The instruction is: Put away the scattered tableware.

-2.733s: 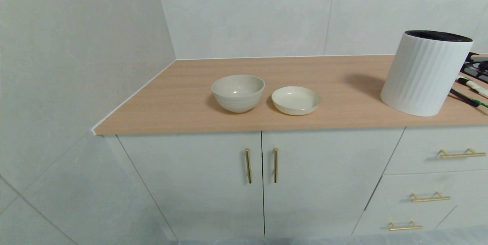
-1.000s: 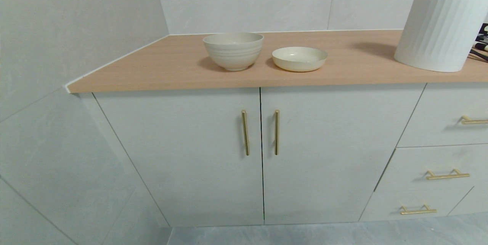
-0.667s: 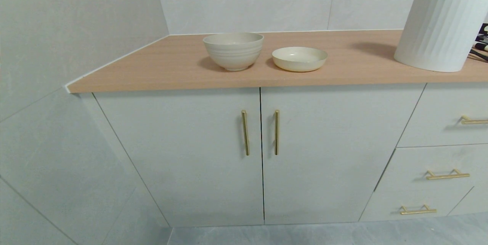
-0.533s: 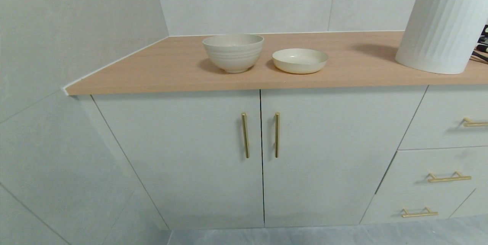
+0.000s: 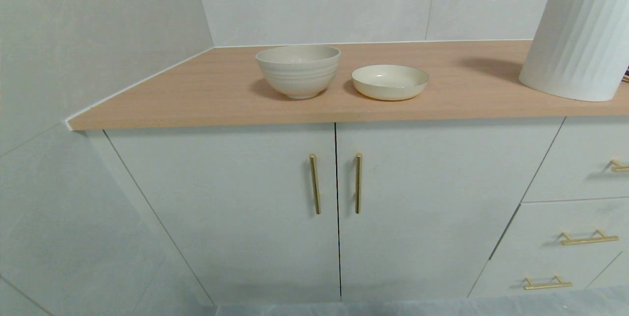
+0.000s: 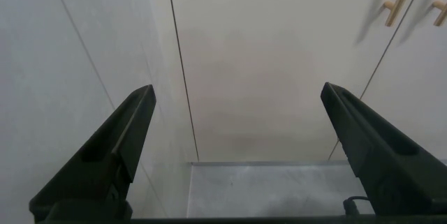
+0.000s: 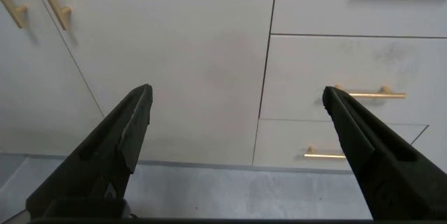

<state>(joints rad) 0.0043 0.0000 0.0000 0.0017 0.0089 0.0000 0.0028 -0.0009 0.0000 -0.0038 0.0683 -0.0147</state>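
Observation:
On the wooden countertop (image 5: 206, 95) stand a deep beige ribbed bowl (image 5: 298, 70) and, just to its right, a shallow cream dish (image 5: 390, 81). Below them the double-door cabinet is closed, its two gold handles (image 5: 314, 184) (image 5: 358, 183) side by side at the seam. My left gripper (image 6: 237, 98) hangs low before the left cabinet door (image 6: 279, 63), open and holding nothing. My right gripper (image 7: 237, 98) is also open and holds nothing, facing the right cabinet door (image 7: 160, 56) and the drawers (image 7: 349, 77).
A tall white ribbed container (image 5: 580, 31) stands at the counter's right. Drawers with gold handles (image 5: 588, 238) fill the lower right. A tiled wall (image 5: 73, 36) closes the left side. Grey floor (image 6: 265, 189) lies under the cabinet.
The whole head view shifted: the camera dropped but still looks down on the counter, and has drawn closer. Bowl and dish kept their places.

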